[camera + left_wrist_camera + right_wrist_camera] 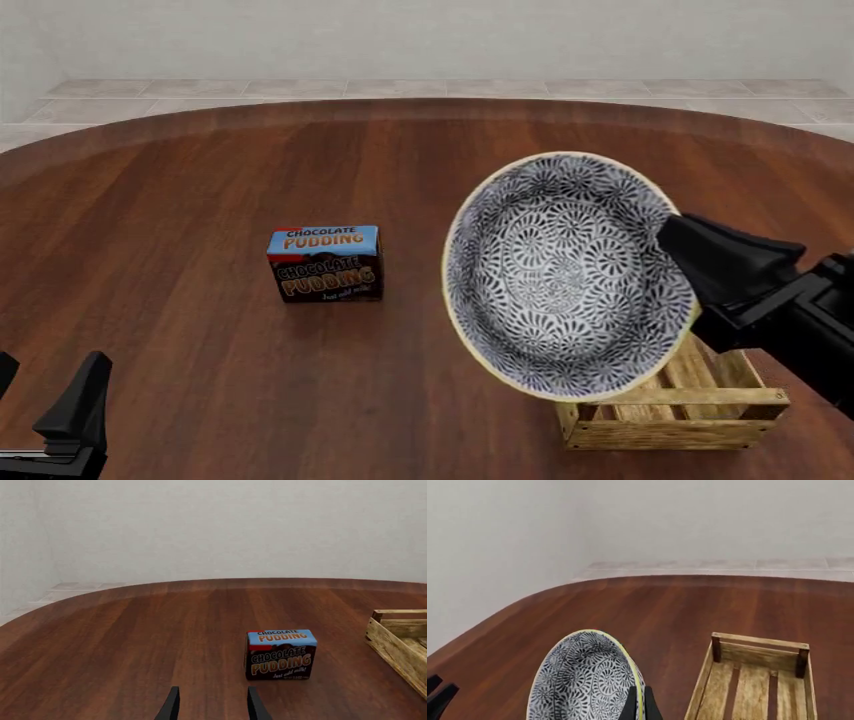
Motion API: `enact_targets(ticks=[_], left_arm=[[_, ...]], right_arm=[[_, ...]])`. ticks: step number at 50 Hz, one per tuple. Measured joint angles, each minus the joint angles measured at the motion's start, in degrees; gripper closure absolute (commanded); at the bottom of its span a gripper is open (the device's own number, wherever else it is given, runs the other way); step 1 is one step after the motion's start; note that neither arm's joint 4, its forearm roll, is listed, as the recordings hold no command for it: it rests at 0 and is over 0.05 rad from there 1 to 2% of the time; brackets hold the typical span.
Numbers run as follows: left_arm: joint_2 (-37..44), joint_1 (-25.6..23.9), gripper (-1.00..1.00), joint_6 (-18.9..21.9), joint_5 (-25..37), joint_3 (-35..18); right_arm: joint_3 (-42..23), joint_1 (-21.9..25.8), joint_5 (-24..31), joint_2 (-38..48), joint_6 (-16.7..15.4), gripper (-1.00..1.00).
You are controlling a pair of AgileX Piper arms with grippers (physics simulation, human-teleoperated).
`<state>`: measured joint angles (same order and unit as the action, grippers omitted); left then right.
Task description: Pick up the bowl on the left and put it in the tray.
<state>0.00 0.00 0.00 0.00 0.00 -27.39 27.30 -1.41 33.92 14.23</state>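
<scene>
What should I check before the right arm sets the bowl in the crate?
1. Grip: right gripper jaws pinch the rim of the round floral-patterned ceramic bowl. Ok.
2. Bowl attitude: tilted steeply, inside facing the front camera, not level. Not ok for a flat set-down.
3. Light-wood slatted tray: the part visible in the right wrist view is empty. Ok.
4. Alignment: the bowl hides much of the tray in the front view; whether it is centred cannot tell.
5. Chocolate pudding box: stands apart to the left. Ok.
6. Left gripper: jaws open, holding nothing, low at left. Ok.
</scene>
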Motion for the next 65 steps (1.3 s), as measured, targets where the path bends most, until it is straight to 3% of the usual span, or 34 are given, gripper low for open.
enact_targets(ticks=[65], left_arm=[[0.0, 0.0, -1.00, 0.0, 0.0, 0.0]], right_arm=[[4.2, -8.5, -1.3, -3.2, 3.8, 1.00]])
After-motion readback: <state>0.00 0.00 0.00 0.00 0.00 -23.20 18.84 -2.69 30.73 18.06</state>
